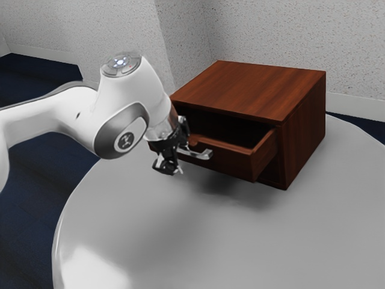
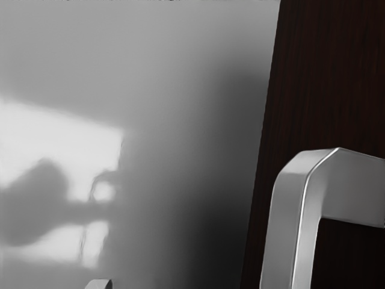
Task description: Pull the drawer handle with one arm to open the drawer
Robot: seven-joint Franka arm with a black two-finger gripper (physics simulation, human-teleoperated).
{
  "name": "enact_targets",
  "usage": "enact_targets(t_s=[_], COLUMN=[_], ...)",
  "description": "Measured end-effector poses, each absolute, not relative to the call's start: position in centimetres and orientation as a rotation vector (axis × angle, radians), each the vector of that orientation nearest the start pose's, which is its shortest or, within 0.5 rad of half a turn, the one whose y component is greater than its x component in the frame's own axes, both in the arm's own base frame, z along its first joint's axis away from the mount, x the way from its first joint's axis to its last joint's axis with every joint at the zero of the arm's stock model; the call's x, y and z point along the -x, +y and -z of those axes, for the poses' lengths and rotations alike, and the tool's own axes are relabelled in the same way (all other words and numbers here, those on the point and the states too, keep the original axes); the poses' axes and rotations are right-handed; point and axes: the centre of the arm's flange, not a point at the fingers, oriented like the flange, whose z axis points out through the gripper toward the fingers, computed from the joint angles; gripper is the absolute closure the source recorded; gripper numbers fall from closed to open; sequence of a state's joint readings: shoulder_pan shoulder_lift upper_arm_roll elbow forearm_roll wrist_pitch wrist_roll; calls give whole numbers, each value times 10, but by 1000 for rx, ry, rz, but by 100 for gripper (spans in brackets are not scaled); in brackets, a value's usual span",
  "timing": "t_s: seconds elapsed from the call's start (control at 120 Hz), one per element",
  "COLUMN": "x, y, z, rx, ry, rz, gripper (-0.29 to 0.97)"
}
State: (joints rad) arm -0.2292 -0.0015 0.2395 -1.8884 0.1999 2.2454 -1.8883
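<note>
drawer (image 1: 231, 159) at frame centre is partly out, more pulling left; gripper (image 1: 168, 167) beside handle (image 1: 201, 154), grip impossible to tell.

There is one wooden cabinet (image 1: 258, 84), standing on the one round white counter (image 1: 210, 241). In the cabinet's front sits one drawer (image 1: 231, 158), the one compartment that the cabinet shows. On the drawer's face is one silver handle (image 1: 201, 153); the wrist view shows one bend of that same handle (image 2: 313, 205) against the dark wood. One white arm (image 1: 90, 120) comes toward the cabinet's front and ends in one black hand (image 1: 168, 164), just beside the handle. Around the counter lies one dark blue floor (image 1: 42, 198). Two wall faces meet behind the cabinet.
</note>
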Motion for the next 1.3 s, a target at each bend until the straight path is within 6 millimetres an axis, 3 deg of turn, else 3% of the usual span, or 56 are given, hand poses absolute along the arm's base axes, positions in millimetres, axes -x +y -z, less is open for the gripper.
enact_targets(t_s=[0.917, 1.3], x=[-539, -527], y=[14, 14], z=[-542, -545], rx=[-1812, -1814], ry=[2280, 2283], rz=[-475, -464], gripper=[37, 37])
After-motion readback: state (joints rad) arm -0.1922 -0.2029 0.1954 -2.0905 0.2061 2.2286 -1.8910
